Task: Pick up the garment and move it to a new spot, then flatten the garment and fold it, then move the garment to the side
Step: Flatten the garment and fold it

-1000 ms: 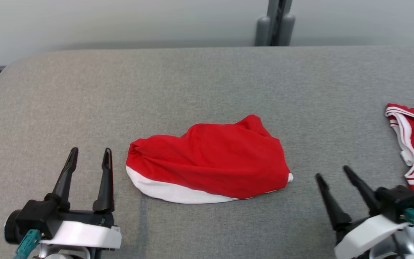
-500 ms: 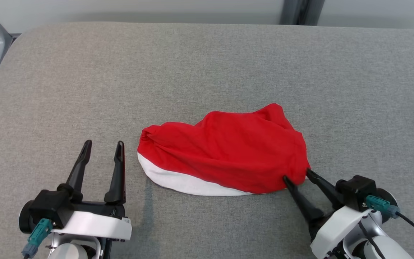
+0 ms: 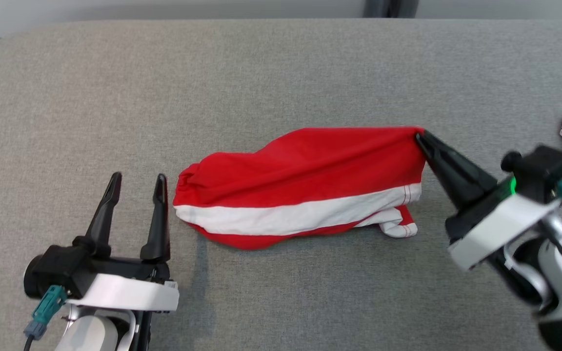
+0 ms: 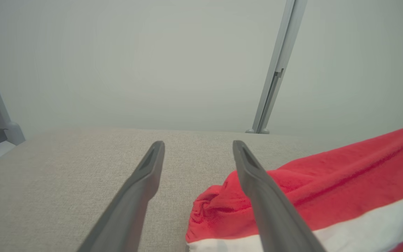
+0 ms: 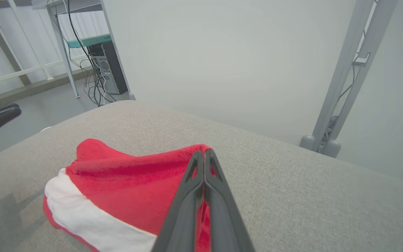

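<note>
Our right end effector [image 3: 420, 137] pinches the garment [image 3: 305, 165] by one corner; so thin a hold may slip as we lift. Our left end effector [image 3: 138, 177] stands wide, empty.

We see the garment [image 3: 300, 165] as soft, matt cloth, faintly fuzzy. Under the garment, the table [image 3: 261, 73] has a grey woven cover, coarse and dull. Left of the garment, the left gripper [image 3: 138, 176] shows smooth, matt dark plastic fingers [image 3: 156, 219].
</note>
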Available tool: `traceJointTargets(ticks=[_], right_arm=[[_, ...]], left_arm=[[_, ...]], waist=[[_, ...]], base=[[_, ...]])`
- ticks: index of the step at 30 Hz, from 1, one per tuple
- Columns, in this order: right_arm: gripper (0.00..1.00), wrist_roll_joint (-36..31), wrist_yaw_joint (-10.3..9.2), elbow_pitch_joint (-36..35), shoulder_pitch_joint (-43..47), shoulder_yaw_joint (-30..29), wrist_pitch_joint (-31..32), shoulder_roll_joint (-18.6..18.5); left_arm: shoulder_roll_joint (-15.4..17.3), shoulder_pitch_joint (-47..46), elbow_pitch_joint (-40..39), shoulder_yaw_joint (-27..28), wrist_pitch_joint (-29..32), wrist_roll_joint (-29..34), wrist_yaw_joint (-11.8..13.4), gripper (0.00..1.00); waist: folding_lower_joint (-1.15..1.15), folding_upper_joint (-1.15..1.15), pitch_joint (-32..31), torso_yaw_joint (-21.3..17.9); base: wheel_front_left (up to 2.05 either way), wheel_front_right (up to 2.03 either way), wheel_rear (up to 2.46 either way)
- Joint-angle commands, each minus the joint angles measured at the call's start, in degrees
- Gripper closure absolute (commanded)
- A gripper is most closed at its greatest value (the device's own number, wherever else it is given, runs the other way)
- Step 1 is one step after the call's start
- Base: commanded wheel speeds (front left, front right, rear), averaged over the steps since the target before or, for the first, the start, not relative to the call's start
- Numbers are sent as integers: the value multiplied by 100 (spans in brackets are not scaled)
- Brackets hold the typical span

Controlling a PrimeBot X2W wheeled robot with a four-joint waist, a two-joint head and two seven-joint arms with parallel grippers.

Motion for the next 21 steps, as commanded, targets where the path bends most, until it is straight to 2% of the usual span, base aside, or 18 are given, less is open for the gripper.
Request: traceJointTargets(ticks=[1, 3, 4, 6, 7, 13, 14, 15, 16, 21], right_arm=[[100, -119, -2, 215, -295, 43, 61, -228], [100, 185, -2, 655, -612, 119, 71, -168], [100, 67, 0, 880, -801, 257, 93, -302], [100, 319, -2, 1379, -1076, 370, 5, -280], [100, 217, -1, 1619, -1207, 514, -21, -382], [100, 635, -2, 2873, -1641, 932, -518, -242], [78, 697, -2, 3019, -1687, 991, -608, -222], [36, 767, -2, 3148, -1717, 1041, -675, -213], [0, 861, -2, 3249, -1748, 1093, -775, -182], [0, 1131, -2, 3570, -1761, 1226, -1119, -132]], left_arm=[[-12, -135, 27, 13, -28, 63, -52, 0], [-78, -216, 72, -8, -27, 107, -119, 0], [-103, -249, 101, -13, -28, 122, -155, 0], [-168, -323, 138, -7, -27, 143, -213, 0], [-214, -349, 159, -3, -27, 155, -252, 0], [-382, -421, 259, 102, -24, 267, -410, 0], [-408, -422, 273, 128, -24, 283, -429, 0], [-416, -415, 283, 156, -24, 309, -447, 0], [-427, -402, 294, 188, -24, 322, -463, 0], [-430, -346, 346, 278, -24, 411, -514, 0]], waist=[[0, 0, 89, 72], [0, 0, 163, 162], [0, 0, 200, 223], [0, 0, 275, 332], [0, 0, 313, 388], [0, 0, 411, 536], [0, 0, 411, 538], [0, 0, 407, 533], [0, 0, 400, 518], [0, 0, 311, 387]], base=[[0, 0, 0], [0, 0, 0], [0, 0, 0], [0, 0, 0], [0, 0, 0], [0, 0, 0], [0, 0, 0], [0, 0, 0], [0, 0, 0], [0, 0, 0]])
